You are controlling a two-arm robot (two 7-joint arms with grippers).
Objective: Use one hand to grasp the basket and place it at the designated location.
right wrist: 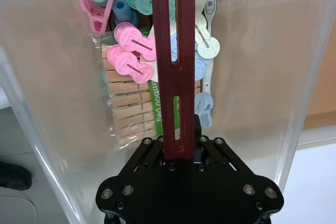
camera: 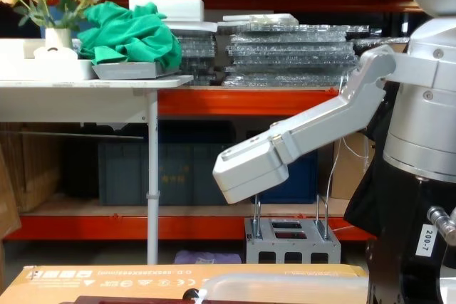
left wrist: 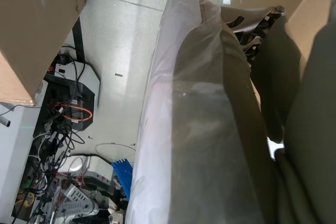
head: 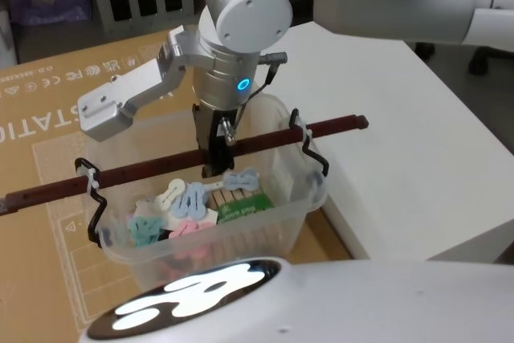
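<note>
Evidently rigged for a one-handed carry. At the far left, one brown cardboard sheet [head: 48, 126] beneath the left half of the basket [head: 299, 198]; hard to tell whether resting on it or hanging clear.

Next, one black wire hook [head: 95, 206] caught over the left rim and lashed with a white tie [head: 91, 182] to one dark red slotted bar [head: 136, 171], probably meant as a handle spanning the whole tub.

Inside, seen from the right wrist:
- one pack of wooden pegs [right wrist: 126, 114] with a green label
- two pink flat clips [right wrist: 128, 51]
- one pink spring peg [right wrist: 97, 19]
- several pale blue and teal pieces, too overlapped to count

At mid-bar, the right gripper [head: 215, 150], reaching straight down from above and closing on the bar. Likely chosen as the balance point, to keep the load level between its two ends.

Further right, a second black hook [head: 312, 150] on the opposite rim, making two in all. Rightmost, one white table [head: 401, 134], just beside the basket's right wall, plausibly the place meant for it.
</note>
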